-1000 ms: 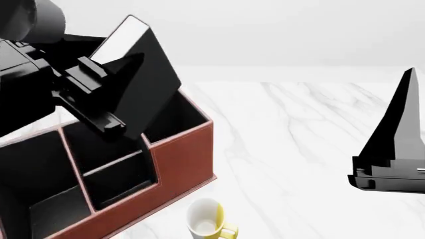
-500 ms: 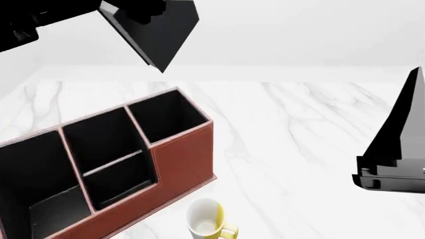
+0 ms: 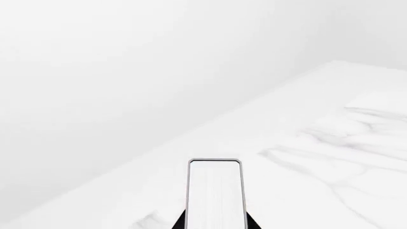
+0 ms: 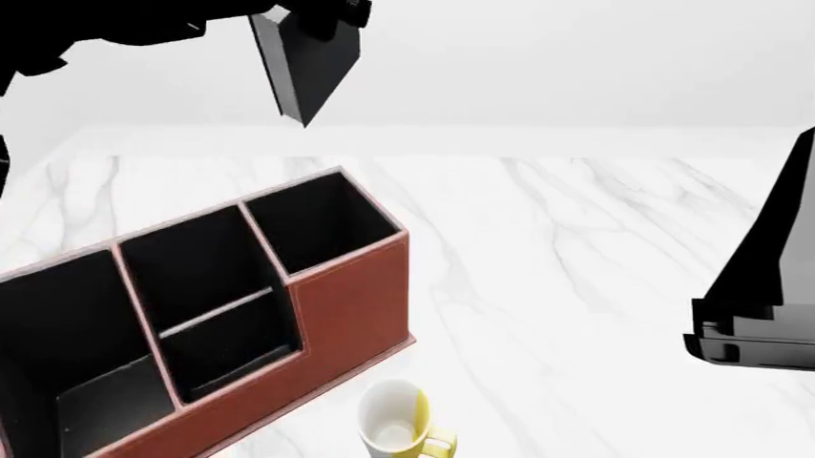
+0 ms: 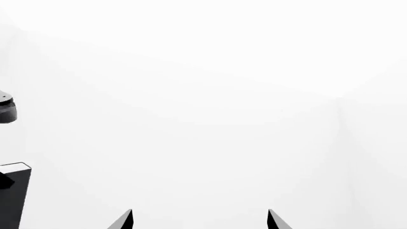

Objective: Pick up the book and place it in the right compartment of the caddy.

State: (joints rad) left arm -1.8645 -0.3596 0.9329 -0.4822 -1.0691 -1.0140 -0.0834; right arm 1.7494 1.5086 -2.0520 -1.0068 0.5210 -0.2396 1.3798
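While no lettering shows, the left tool (image 4: 312, 24) grips the book (image 4: 305, 72).

A mug (image 4: 397, 427) stands upright at the bottom centre of the head view, yellow outside and white inside, its handle pointing to the lower right. It rests on a white marble table (image 4: 574, 286) with grey veins, which fills the middle and right of that frame. A plain white wall (image 4: 574, 67) runs across the top.
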